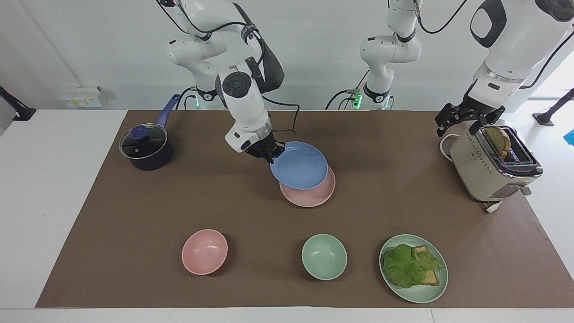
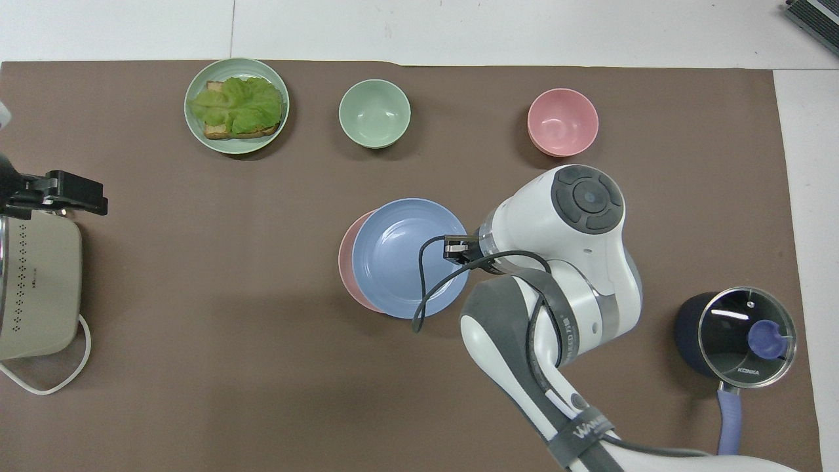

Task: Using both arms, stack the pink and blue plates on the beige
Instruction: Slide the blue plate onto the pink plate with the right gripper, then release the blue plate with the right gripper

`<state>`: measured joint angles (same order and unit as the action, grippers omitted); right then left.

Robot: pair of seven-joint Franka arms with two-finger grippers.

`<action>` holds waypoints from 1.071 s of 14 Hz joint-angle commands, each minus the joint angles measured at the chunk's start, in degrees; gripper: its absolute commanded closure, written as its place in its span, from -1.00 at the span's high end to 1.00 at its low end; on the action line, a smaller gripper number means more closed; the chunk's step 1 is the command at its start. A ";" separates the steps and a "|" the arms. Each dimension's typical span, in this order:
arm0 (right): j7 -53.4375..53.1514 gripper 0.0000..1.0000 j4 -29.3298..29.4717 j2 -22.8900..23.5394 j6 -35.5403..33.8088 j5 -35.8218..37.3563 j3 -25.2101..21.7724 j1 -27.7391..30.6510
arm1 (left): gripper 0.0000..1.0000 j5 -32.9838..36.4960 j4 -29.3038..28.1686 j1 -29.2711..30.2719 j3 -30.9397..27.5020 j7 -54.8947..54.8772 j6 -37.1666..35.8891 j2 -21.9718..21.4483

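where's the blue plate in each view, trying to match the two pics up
Facing view: the blue plate is mid-picture, raised over the pink plate, its rim gripped by the right gripper.
Overhead view: the blue plate is mid-picture, covering most of the pink plate.
Shared landmark: the green bowl, farther from the robots than both plates.

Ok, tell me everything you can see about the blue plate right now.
The blue plate is shallow, round and matte, medium blue, with a raised rim. The right gripper is shut on its rim at the edge toward the right arm's end of the table, holding it tilted in the air over the pink plate, which it mostly covers in both views. It looks the same size as the pink plate and appears clear of it. Nothing lies in it.
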<state>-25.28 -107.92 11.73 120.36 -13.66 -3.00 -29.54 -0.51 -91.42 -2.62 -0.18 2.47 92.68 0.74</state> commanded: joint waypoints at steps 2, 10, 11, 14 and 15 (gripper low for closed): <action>-0.38 -1.00 0.96 3.99 3.56 -2.24 -0.25 -2.10 | 1.00 0.42 0.27 0.34 0.36 0.52 -0.75 -0.39; 0.23 -1.00 0.17 7.16 6.73 -2.24 -0.16 -2.10 | 1.00 0.43 0.27 0.34 0.36 0.52 -0.75 -0.39; 0.23 -1.00 0.08 7.25 7.26 -2.24 -0.16 -2.10 | 1.00 0.42 0.27 0.34 0.36 0.52 -0.75 -0.39; 0.23 -1.00 0.08 7.34 7.26 -2.33 -0.07 -1.93 | 1.00 0.51 0.27 0.34 0.36 0.52 -0.75 -0.39; 0.23 -0.74 0.08 7.34 7.17 -2.33 -0.07 -1.84 | 1.00 0.51 0.27 0.34 0.36 0.52 -0.75 -0.39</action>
<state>-25.34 -107.93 18.71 126.66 -14.49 -3.27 -31.62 -0.51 -91.42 -2.62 -0.18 2.47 92.68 0.74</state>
